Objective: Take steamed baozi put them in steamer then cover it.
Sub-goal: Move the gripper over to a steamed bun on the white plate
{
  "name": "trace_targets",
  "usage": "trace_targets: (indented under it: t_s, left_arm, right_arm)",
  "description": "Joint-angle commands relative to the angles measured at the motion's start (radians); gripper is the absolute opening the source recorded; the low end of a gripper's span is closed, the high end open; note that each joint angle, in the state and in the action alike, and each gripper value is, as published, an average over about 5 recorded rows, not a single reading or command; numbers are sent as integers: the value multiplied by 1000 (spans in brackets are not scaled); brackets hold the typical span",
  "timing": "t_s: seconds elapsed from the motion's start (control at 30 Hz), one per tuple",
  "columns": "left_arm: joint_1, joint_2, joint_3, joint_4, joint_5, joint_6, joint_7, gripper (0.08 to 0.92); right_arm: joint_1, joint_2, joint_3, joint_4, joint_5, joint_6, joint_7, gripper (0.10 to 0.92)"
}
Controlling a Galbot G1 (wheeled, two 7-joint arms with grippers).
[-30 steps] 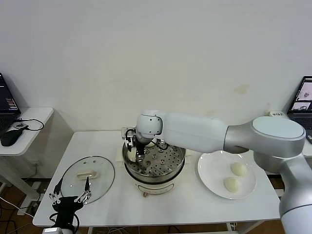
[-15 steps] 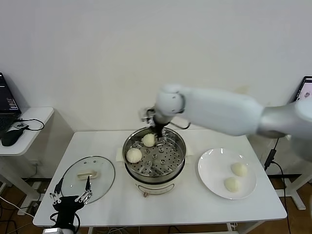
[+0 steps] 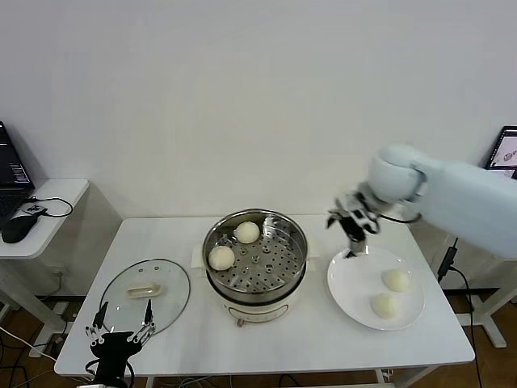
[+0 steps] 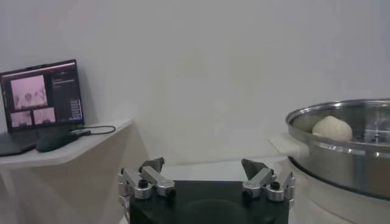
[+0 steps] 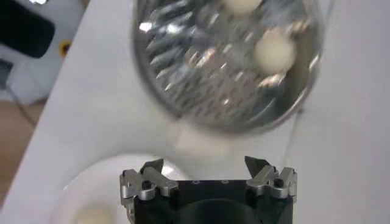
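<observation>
1. Head view: two small cream-white round steamed baozi (image 3: 246,232) lie in the shiny round stainless-steel steamer (image 3: 255,255); two lie on the flat white plate (image 3: 355,283).
2. Right gripper (image 3: 353,223), jaws apart and empty, hovers over the plate's edge.
3. Left gripper (image 3: 119,331), jaws apart, waits near the clear glass cover (image 3: 147,295).
4. No readable writing shows.

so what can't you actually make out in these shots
- Left wrist view: only part of the steamer shows, cut by the frame edge; its rim hides all but one baozi.
- Right wrist view: the plate is blurred and partly hidden behind the right tool.
- Head view: the left tool sits at the bottom edge, its arm cut off.
</observation>
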Motion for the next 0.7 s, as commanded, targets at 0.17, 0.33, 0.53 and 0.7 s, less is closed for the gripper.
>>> trace_targets:
  t_s: [0.17, 0.33, 0.53, 0.7]
  left_arm:
    - [7, -5, 4, 9, 11, 0, 0, 823]
    - [8, -7, 5, 10, 12, 0, 0, 823]
    - [7, -6, 4, 13, 11, 0, 0, 823]
    - [4, -3, 3, 17, 10, 1, 0, 823]
  right_arm:
    - [-409, -190, 226, 16, -240, 73, 18, 823]
    - [-434, -155, 231, -12, -261, 65, 30, 823]
    - [-489, -126, 265, -49, -288, 65, 36, 823]
    - [-524, -105, 289, -85, -303, 62, 46, 823]
